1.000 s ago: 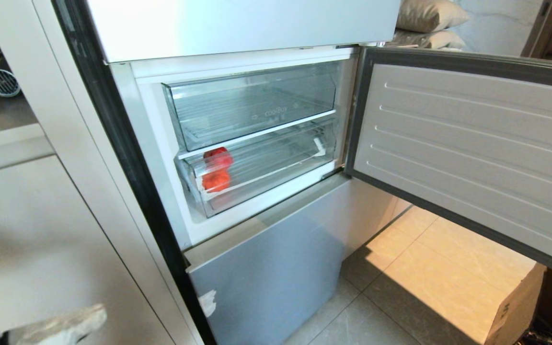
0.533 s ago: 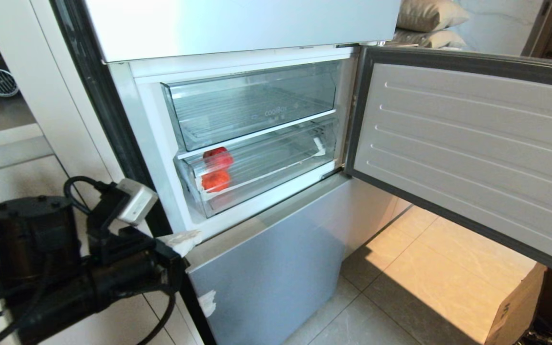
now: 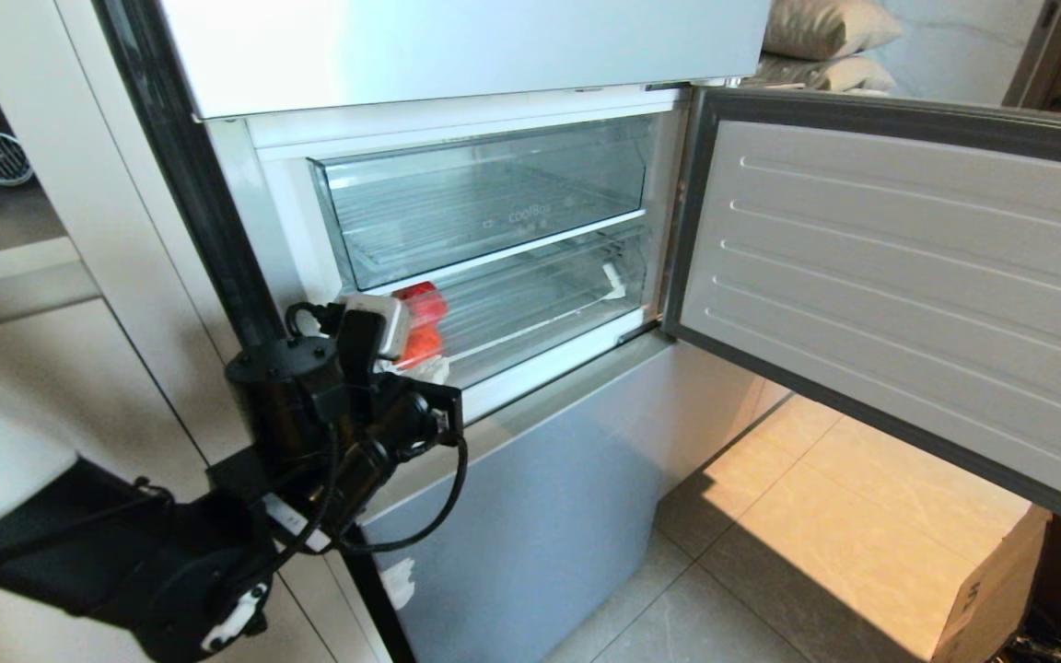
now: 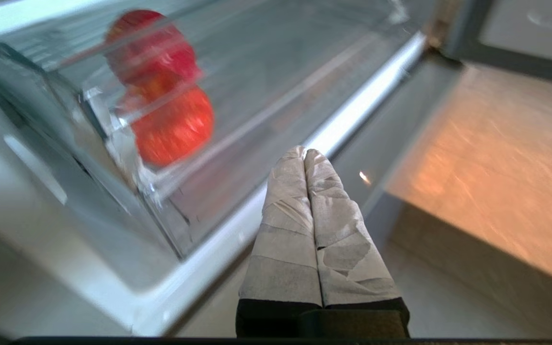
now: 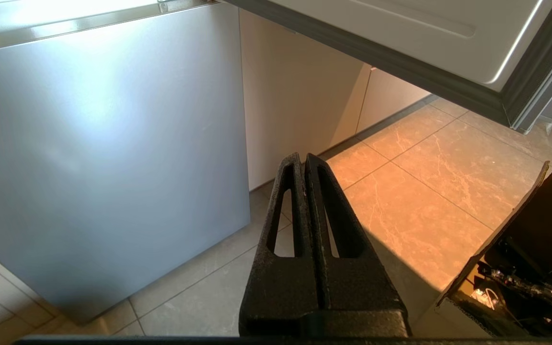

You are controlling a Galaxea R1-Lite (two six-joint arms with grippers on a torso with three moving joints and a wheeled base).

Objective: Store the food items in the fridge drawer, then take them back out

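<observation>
The left gripper (image 4: 304,152) has its two tape-wrapped fingers (image 4: 285,191) pressed flat together, clenched on nothing, its tips hovering just outside the front of the fridge drawer (image 3: 540,313), near the white sill below it. The right gripper (image 5: 304,158) is likewise clamped shut and empty, hanging low before the grey lower door (image 5: 103,143) over the tiled floor (image 5: 424,182). A second ago the left arm was already plainly visible at the lower left of the head view, below the drawer; now it has risen to the drawer's left front corner and partly covers the food. Two red-orange food items (image 4: 173,124) lie inside the drawer at its left end, one behind the other and touching. There are two clear bins: the upper bin (image 3: 484,203) and the drawer beneath it. The fridge door (image 3: 908,295) stands open on the right.
</observation>
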